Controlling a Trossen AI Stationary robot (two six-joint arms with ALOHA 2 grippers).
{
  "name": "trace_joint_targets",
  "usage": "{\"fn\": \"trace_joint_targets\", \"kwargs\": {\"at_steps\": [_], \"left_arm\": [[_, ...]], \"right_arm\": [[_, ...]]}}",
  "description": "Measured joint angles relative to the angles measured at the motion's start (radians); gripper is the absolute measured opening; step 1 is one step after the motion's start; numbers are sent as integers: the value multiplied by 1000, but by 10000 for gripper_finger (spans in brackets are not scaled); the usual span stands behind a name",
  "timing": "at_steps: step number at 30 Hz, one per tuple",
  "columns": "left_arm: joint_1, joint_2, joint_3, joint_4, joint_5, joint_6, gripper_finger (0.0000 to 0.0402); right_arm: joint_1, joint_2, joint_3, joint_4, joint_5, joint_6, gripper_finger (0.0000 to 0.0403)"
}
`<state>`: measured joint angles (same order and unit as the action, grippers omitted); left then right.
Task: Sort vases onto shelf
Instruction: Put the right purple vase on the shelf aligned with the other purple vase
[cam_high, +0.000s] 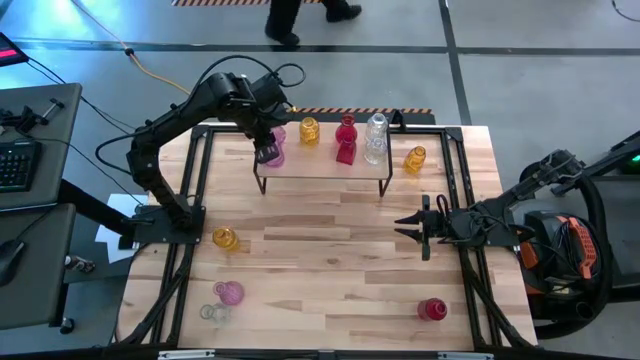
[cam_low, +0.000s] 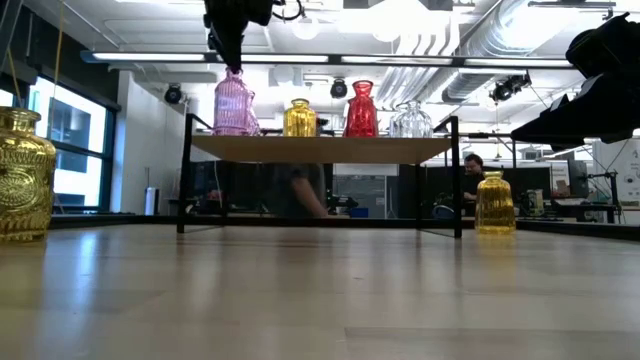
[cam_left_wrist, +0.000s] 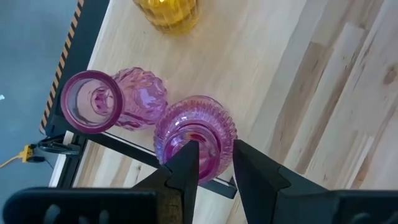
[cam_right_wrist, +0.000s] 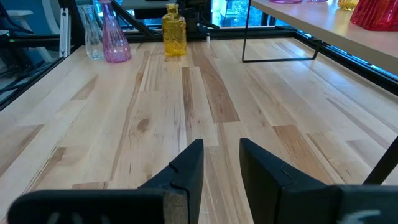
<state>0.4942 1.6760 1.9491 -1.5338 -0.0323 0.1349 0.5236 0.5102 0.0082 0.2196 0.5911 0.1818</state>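
The shelf (cam_high: 320, 172) stands at the table's far side. Upright on its board are two pink vases (cam_left_wrist: 112, 102) at its left end, then a yellow one (cam_high: 309, 130), two red ones (cam_high: 346, 140) and a clear one (cam_high: 376, 140). My left gripper (cam_left_wrist: 214, 152) points down over the ribbed pink vase (cam_left_wrist: 199, 127), open, with a finger on each side of its neck. My right gripper (cam_high: 408, 226) hovers open and empty over the table's right half. Loose vases stand on the table: yellow (cam_high: 226, 238), pink (cam_high: 230, 292), clear (cam_high: 212, 312), red (cam_high: 432, 309), yellow (cam_high: 416, 158). My left gripper comes from above with one finger on each side of the ribbed pink vase's neck (cam_left_wrist: 214, 140). Whether the fingers (cam_left_wrist: 186, 165) touch the glass I cannot tell. The vase stands upright on the shelf's left end.
The table's middle (cam_high: 320, 250) is bare wood between the shelf and the near vases. Black frame rails (cam_high: 190, 200) run along the left and right edges. A person's legs (cam_high: 285, 20) show on the floor beyond the far edge.
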Motion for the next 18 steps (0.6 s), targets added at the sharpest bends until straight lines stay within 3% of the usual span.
{"fn": "trace_joint_targets", "kwargs": {"at_steps": [11,18], "left_arm": [[0,-3,0,13,-7,-2,91],[0,-3,0,7,-29,-10,124]], "right_arm": [[0,0,0,0,0,0,87],[0,0,0,0,0,0,87]]}}
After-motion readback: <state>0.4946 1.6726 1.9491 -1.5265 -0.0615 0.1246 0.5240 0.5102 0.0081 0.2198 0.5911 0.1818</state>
